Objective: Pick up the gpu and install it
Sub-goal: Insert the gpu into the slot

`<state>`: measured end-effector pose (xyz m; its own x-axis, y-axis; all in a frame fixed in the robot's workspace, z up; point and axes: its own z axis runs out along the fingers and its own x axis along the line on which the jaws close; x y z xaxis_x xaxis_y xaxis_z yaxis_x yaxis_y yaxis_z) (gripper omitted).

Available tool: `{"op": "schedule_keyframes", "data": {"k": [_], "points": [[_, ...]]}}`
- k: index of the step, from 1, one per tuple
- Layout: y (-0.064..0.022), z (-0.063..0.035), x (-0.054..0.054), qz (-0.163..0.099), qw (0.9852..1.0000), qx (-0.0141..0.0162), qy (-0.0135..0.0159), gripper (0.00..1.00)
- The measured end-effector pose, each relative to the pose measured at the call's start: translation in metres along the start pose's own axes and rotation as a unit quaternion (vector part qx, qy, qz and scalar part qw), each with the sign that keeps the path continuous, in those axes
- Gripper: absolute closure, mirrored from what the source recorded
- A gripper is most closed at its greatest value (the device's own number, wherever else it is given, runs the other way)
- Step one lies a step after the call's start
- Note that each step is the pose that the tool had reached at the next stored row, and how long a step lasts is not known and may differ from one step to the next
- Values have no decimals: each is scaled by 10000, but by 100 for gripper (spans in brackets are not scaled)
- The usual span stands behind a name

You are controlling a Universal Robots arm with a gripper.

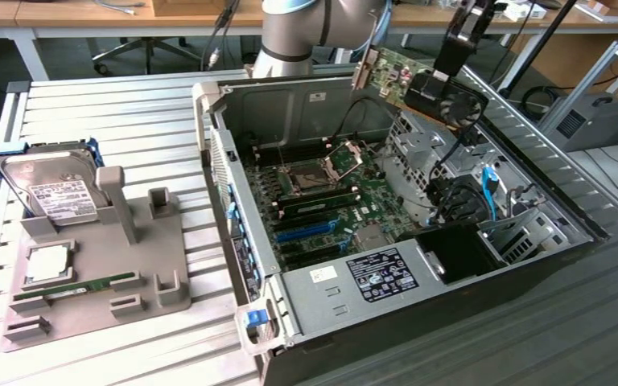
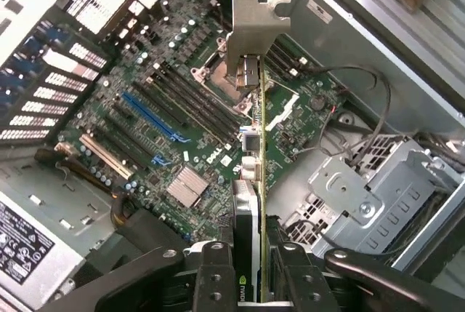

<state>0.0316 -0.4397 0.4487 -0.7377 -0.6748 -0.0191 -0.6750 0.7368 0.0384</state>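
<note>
Open case w/ mobo sits under gpu; HDD on stand, exterior view's left.

From the wrist, the gpu is seen edge-on, its faces hidden. The pincer is cut off by the frame edge. In the exterior view, the robot arm is cropped at the top and the hard drive label is illegible.

A silver hard drive stands upright in a grey holder on the slatted tabletop, a green memory stick lying flat on that holder.

Slatted table: PC case, parts jig
</note>
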Motion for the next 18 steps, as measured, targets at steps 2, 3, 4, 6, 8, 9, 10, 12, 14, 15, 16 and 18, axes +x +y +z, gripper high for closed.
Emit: {"op": "schedule_keyframes", "data": {"k": [2, 3, 4, 6, 8, 9, 10, 12, 14, 15, 16, 18], "points": [[0, 1, 0, -250, 9997, -5, 10, 73], [0, 1, 0, -338, 9994, -7, 13, 73], [0, 2, 0, -435, 9991, -8, 17, 73], [0, 2, 0, -653, 9979, -12, 25, 73], [0, 4, 0, -875, 9962, -16, 34, 73], [0, 4, 0, -949, 9955, -18, 37, 73], [0, 4, 0, -1073, 9942, -20, 42, 73], [0, 5, 0, -1305, 9914, -24, 51, 73], [0, 7, 0, -1553, 9878, -29, 61, 73], [0, 7, 0, -1630, 9866, -30, 64, 73], [0, 8, 0, -1725, 9850, -32, 68, 73], [1, 8, -1, -1905, 9817, -34, 76, 73]]}}
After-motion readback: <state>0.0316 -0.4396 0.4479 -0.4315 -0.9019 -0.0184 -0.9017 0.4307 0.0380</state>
